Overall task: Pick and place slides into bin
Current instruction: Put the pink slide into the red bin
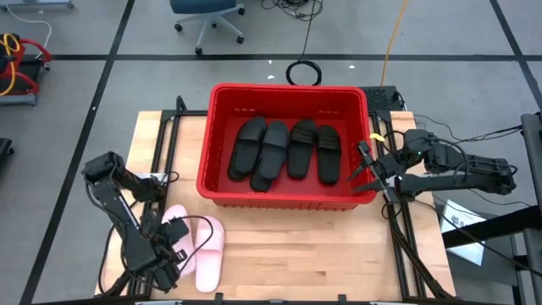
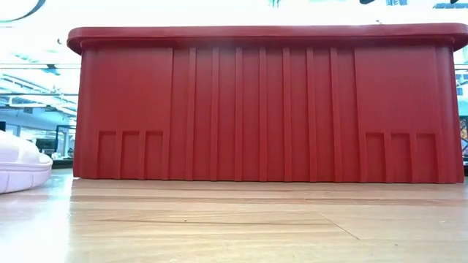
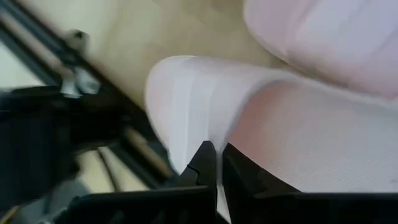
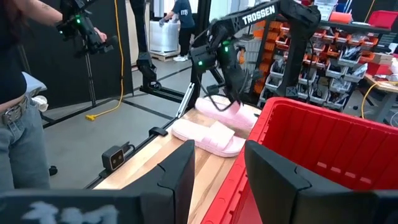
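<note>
Closed on the edge of a pink sandal, the left gripper sits low at the near left corner of the table; the left wrist view shows its two dark fingers pinched together against the sandal's pale strap. The second pink sandal lies just beside the first, to its right, flat on the wood. From table height, only the rounded end of one pink sandal shows at the far left edge, clear of the red bin. That bin stands at the middle of the table toward the far side, and at least five black sandals lie in it, one partly under another, toes pointing roughly away from the near edge. Right of the bin, the right gripper hovers over the bin's right rim with its fingers spread apart and nothing between them. A person stands on the floor beyond the table in the right wrist view.
</note>
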